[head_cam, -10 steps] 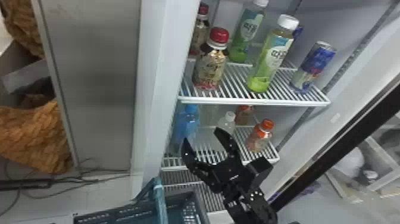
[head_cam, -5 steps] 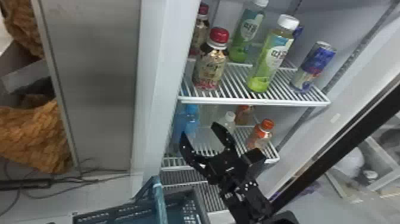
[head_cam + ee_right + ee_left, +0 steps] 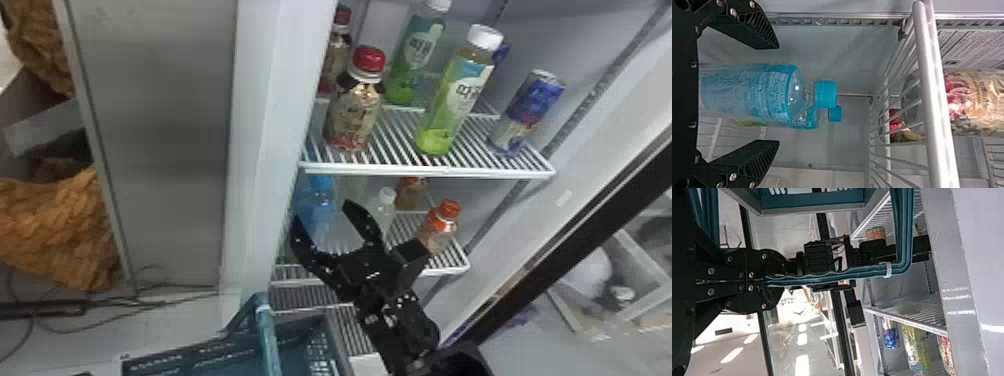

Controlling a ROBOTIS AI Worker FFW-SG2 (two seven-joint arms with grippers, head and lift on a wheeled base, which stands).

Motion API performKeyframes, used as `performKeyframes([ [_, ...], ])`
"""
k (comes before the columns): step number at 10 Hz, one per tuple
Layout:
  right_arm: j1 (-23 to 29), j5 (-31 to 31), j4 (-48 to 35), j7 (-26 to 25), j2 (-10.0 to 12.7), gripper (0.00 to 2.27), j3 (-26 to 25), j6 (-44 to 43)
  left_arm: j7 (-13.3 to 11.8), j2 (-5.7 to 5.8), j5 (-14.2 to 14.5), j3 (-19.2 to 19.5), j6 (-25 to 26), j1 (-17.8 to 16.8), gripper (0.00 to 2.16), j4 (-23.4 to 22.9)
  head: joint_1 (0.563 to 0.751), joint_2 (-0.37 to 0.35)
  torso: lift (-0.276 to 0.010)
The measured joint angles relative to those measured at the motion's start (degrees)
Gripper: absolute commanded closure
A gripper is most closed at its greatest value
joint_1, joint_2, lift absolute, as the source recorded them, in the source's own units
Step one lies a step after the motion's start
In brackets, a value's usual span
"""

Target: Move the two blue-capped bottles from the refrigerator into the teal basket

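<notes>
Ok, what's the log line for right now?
right pincer: open at nearer blue-capped bottle | other blue-capped bottle: behind it | left pincer: shut on basket handle

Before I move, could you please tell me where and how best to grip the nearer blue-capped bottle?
I'd grip the nearer blue-capped bottle by its labelled body, below the cap, coming level from the open front: it stands upright, its body looks rounded, and a shelf sits above.

Downward head view, closer wrist views share shelves (image 3: 445,171).
</notes>
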Motion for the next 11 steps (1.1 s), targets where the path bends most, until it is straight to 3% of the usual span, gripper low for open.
performKeyframes([
  [4,-3.0,-0.2,2.6,-0.6,-0.5,0.23,1.4,0.0,0.0,0.05,0.1,-0.1,-0.2,-0.1,1.16,0.0,0.695,-0.35,-0.166],
  [6,-5.1,-0.9,4.2,-0.5,-1.0,0.61,2.4,0.0,0.0,0.11,0.1,-0.2,-0.3,-0.2,1.16,0.0,0.695,-0.344,-0.166],
  [7,-5.5,-1.2,4.4,-0.5,-1.1,0.66,2.8,0.1,0.0,0.15,0.1,-0.2,-0.3,-0.2,1.16,0.0,0.695,-0.339,-0.166],
  [11,-0.8,-1.5,0.1,1.6,0.6,0.68,-1.2,0.8,0.0,0.26,0.2,-0.3,-0.4,-0.1,1.16,0.0,0.695,-0.35,-0.166],
])
